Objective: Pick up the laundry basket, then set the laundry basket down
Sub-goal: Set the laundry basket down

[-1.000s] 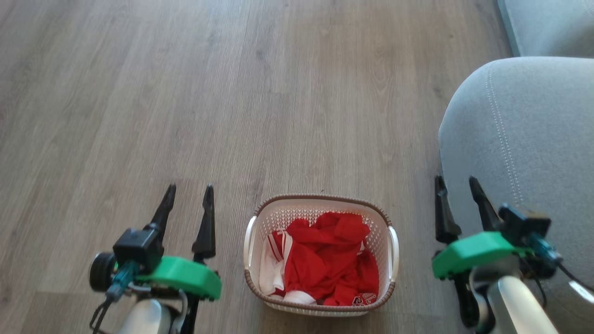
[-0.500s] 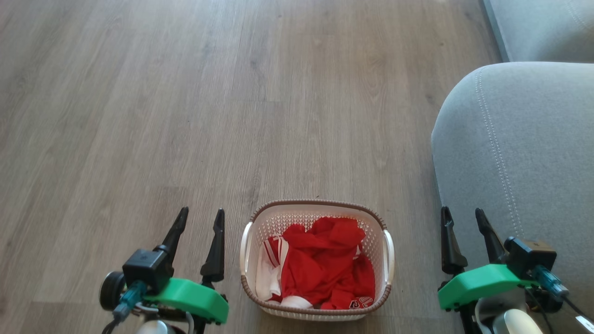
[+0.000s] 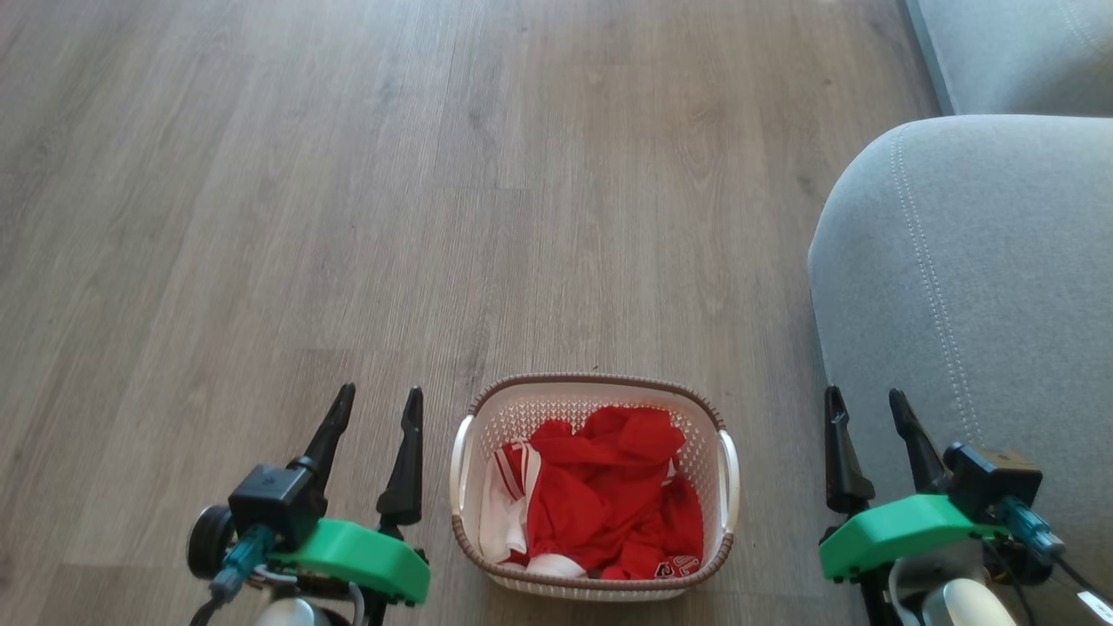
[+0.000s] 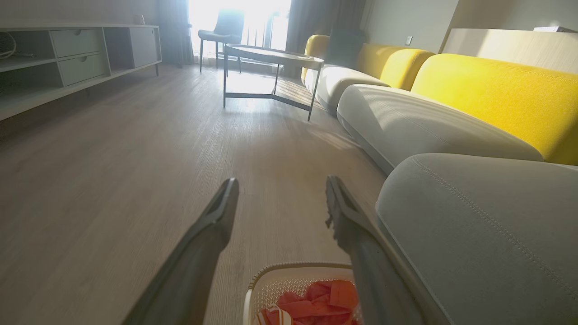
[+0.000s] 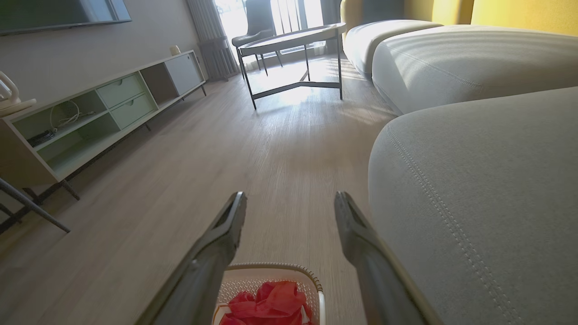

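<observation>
Head view: the laundry basket [image 3: 594, 380] sits on the floor [image 3: 348, 217] at 6 o'clock, holding red and white clothes [image 3: 609, 496], with a white handle [image 3: 731, 474] on each side. The left gripper [image 3: 381, 391] at 7 o'clock and the right gripper [image 3: 864, 393] at 5 o'clock flank it, fingers apart and touching nothing. The sofa [image 3: 974, 287] crowds the right gripper from 3 o'clock. If that arm drags on the upholstery, it may reach its handle late and tip the basket.

Left wrist view: the left gripper [image 4: 282, 180] is spread, with the basket's rim [image 4: 293, 265] at 6 o'clock.

Right wrist view: the right gripper [image 5: 290, 196] is spread above the rim [image 5: 271, 265]. Pinching the rim instead of a handle would likely slip.
</observation>
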Available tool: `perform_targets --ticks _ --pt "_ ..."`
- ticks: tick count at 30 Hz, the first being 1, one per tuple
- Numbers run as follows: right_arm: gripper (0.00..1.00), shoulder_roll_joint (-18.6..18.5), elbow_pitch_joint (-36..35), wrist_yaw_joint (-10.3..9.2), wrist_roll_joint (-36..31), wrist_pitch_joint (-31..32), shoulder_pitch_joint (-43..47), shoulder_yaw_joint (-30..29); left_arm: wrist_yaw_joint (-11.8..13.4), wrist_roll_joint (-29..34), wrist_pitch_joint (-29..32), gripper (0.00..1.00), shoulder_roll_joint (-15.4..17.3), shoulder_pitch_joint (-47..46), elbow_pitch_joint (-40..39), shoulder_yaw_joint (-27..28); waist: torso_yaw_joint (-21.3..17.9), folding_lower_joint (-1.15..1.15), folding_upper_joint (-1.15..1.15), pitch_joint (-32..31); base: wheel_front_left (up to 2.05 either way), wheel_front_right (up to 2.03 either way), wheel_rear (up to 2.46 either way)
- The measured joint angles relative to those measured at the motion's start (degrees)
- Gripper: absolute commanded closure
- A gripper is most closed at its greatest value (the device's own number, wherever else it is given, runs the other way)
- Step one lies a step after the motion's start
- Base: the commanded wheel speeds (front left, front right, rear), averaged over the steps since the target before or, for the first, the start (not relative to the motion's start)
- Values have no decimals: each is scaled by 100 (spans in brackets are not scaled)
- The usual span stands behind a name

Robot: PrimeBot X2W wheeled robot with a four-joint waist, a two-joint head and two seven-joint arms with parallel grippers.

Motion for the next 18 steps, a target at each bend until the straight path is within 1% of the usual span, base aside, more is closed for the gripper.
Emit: perform_targets --ticks 18 --pt "0 3 16 0 0 0 -11 13 3 -65 0 0 0 -1 23 2 6 0 0 -21 0 0 0"
